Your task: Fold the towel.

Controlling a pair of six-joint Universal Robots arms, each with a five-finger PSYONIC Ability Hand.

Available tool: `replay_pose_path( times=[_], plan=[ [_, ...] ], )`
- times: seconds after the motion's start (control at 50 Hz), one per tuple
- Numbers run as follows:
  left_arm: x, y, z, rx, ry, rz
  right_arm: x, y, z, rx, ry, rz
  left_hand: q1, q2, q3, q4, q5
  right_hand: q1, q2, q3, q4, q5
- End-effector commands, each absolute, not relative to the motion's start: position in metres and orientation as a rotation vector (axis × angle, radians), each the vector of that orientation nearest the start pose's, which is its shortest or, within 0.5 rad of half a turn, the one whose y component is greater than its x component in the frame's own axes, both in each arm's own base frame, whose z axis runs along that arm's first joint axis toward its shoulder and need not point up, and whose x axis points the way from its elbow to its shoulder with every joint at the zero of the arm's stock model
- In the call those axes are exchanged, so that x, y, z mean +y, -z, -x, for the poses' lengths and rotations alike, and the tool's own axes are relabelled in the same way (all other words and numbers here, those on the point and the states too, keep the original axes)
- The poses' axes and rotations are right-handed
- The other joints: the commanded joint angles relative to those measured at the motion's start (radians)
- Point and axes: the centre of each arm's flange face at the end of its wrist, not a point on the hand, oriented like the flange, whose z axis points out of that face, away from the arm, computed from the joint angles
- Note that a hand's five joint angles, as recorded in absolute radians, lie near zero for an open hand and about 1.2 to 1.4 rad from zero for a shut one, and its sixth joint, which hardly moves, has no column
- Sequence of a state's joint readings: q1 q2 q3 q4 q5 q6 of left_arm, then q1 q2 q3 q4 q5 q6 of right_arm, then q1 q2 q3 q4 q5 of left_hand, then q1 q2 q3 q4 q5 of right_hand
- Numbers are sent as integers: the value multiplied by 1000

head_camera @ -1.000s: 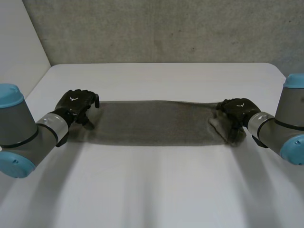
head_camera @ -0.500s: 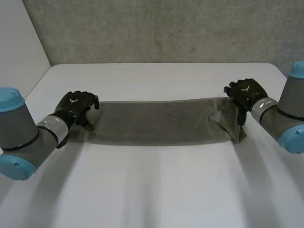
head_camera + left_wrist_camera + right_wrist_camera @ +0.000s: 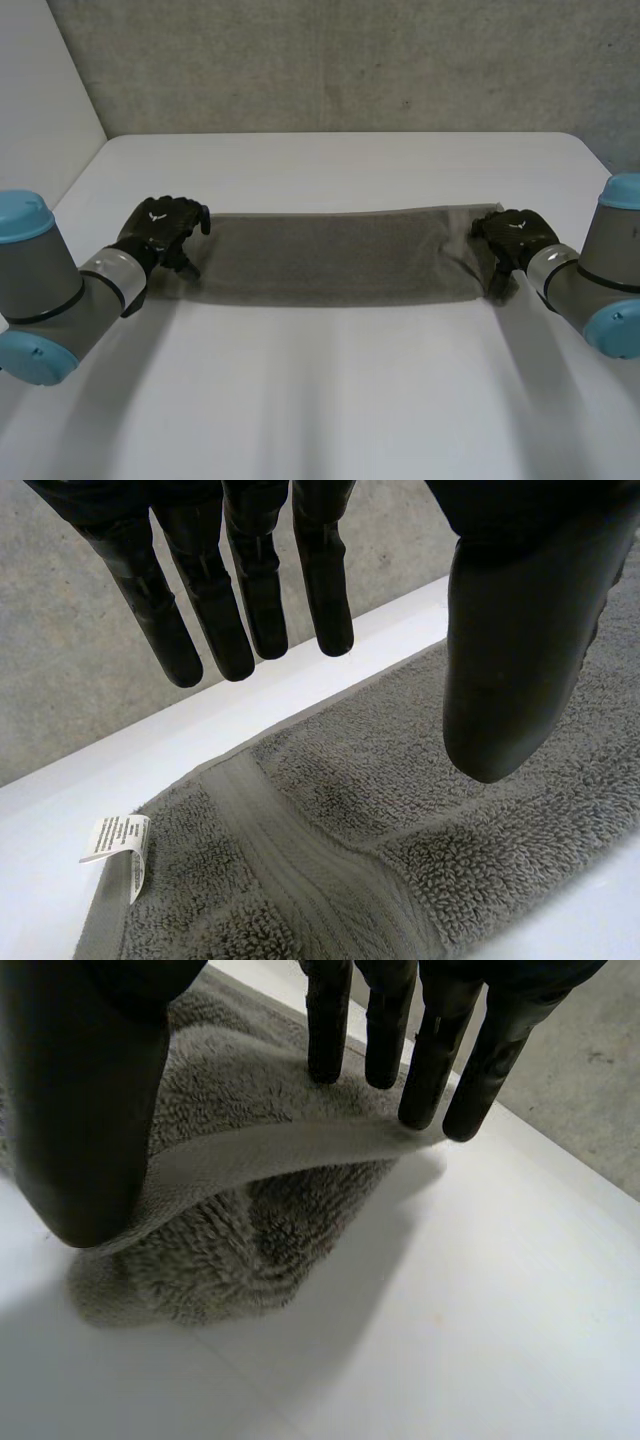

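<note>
Towel (image 3: 330,255) is lying as one long narrow strip across the middle of the bench (image 3: 320,400). It is running parallel to the far edge, with its short ends pointing at the left and right edges. Both long edges are lying straight and flat. A band of white bench is showing between the strip and the far edge, and a much wider stretch is showing toward the near edge.

My left hand (image 3: 162,226) is sitting over the towel's left end, wide open. Its fingers (image 3: 250,590) are stretching straight and its thumb (image 3: 520,660) is standing well apart from them. The fingers are not touching the pile, and I can't tell whether the thumb is. The short end under it, with its woven band, is lying flat. A white label (image 3: 115,838) is sticking out at the corner beyond the fingertips.

My right hand (image 3: 512,235) is at the right end, holding the towel. It is pinching the short edge between the thumb (image 3: 90,1090) and straight fingers (image 3: 430,1050). That edge is standing up off the bench and curling over the pile below it. White bench is showing past this hand toward the right edge. A grey wall (image 3: 330,60) is standing behind the far edge.
</note>
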State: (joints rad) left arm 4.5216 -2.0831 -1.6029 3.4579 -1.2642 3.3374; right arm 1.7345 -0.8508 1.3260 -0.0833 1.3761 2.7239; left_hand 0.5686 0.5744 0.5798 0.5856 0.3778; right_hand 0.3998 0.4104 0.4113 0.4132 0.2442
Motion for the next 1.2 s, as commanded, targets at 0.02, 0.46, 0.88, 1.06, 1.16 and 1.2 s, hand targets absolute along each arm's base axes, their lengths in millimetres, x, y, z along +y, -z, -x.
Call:
replay_pose_path(
  times=[0.02, 0.46, 0.88, 1.06, 1.16, 1.2],
  plan=[
    [-331, -150, 225, 2521, 2092, -823, -380, -120, -206, 2444, 1759, 895, -23, -29, -35, -40, -7, 67, 56, 55, 53, 48],
    [-331, -141, 225, 2536, 2062, -835, -405, -142, -175, 2471, 1890, 906, -20, -26, -32, -37, -4, -21, -32, -33, -35, -40],
    [-336, -125, 224, 2521, 1992, -891, -374, -146, -193, 2385, 1642, 664, 3, -3, -8, -14, 19, -9, -20, -21, -23, -28],
    [-343, -112, 219, 2390, 1899, -1030, -379, -123, -197, 2403, 1611, 675, 38, 33, 27, 21, 55, -1, -11, -12, -14, -20],
    [-348, -111, 215, 2371, 1886, -1006, -383, -124, -196, 2394, 1654, 686, 106, 100, 94, 89, 122, 2, -8, -9, -11, -17],
    [-349, -111, 214, 2365, 1884, -997, -383, -125, -196, 2396, 1662, 690, 126, 120, 115, 109, 142, 2, -8, -9, -11, -17]
  ],
)
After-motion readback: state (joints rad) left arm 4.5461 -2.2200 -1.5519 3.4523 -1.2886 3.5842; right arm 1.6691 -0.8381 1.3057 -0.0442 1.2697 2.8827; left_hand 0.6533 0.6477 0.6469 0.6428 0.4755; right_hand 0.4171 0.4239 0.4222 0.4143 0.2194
